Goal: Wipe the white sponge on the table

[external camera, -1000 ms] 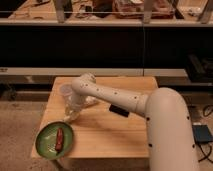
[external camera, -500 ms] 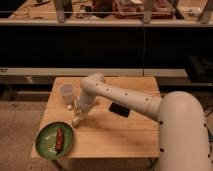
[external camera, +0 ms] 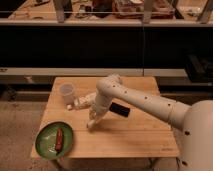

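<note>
My gripper (external camera: 92, 123) points down at the middle-left of the light-wood table (external camera: 130, 140), its tip above the surface. A small off-white block, the white sponge (external camera: 90, 125), shows at the tip, mostly hidden by the hand. The white arm (external camera: 145, 102) reaches in from the lower right across the table.
A translucent cup (external camera: 66, 92) stands at the table's back left. A tiny white cube (external camera: 69, 106) and a pale labelled pack (external camera: 83, 102) lie beside it. A black object (external camera: 119, 109) lies behind the arm. A green plate (external camera: 54, 141) with a reddish-brown item (external camera: 59, 139) sits at the front-left corner.
The gripper has moved above the tabletop to the right and toward the front, away from the cup. The other objects have not moved.
</note>
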